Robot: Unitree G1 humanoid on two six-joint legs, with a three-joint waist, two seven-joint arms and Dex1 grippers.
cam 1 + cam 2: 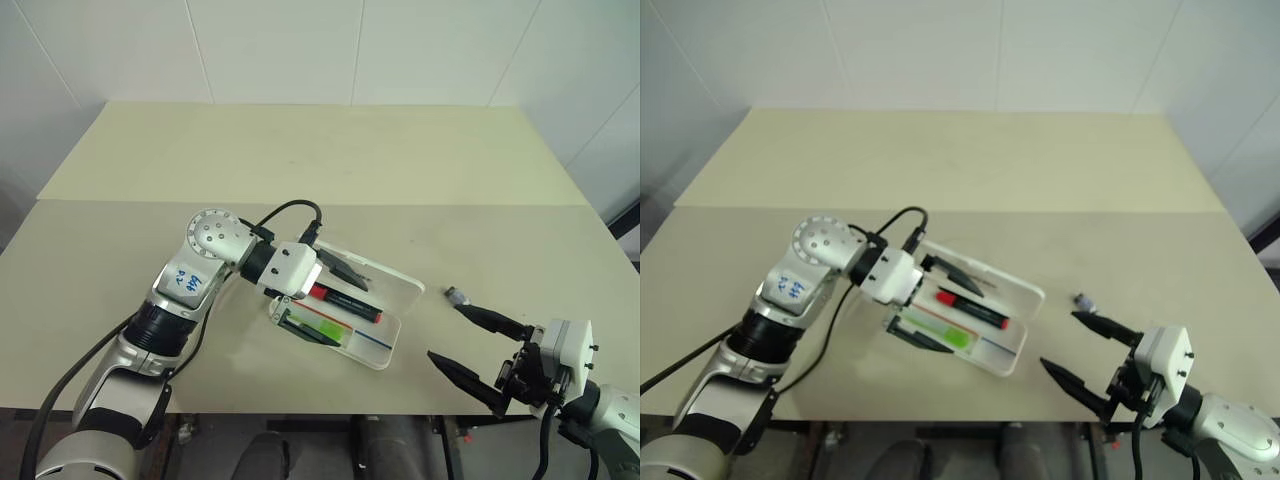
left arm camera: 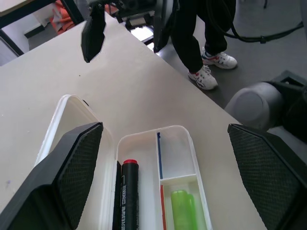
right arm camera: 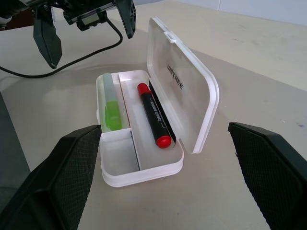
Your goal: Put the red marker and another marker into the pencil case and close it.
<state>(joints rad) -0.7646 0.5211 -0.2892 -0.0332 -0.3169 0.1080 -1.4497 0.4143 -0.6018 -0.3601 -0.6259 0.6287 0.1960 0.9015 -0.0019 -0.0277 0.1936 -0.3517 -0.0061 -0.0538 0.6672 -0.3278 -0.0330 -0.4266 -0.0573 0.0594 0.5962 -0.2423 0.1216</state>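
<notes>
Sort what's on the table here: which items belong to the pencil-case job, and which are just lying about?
Belongs to the job:
- pencil case, lid open
- red marker, lying inside the case
- green highlighter, inside the case, in the compartment beside the marker
- left gripper, open above the case
- right gripper, open, off to the side

Just lying about:
- small grey piece on the table

The pencil case (image 3: 158, 120) is standing open, and its raised lid (image 3: 184, 81) is showing dark lettering that reads "UNITREE", running along the lid's inner face just beside the red marker (image 3: 153, 115). The marker's black barrel is carrying pale print, too small to read. Blue handwriting is showing on the left arm's grey casing (image 1: 186, 283), illegible.
</notes>
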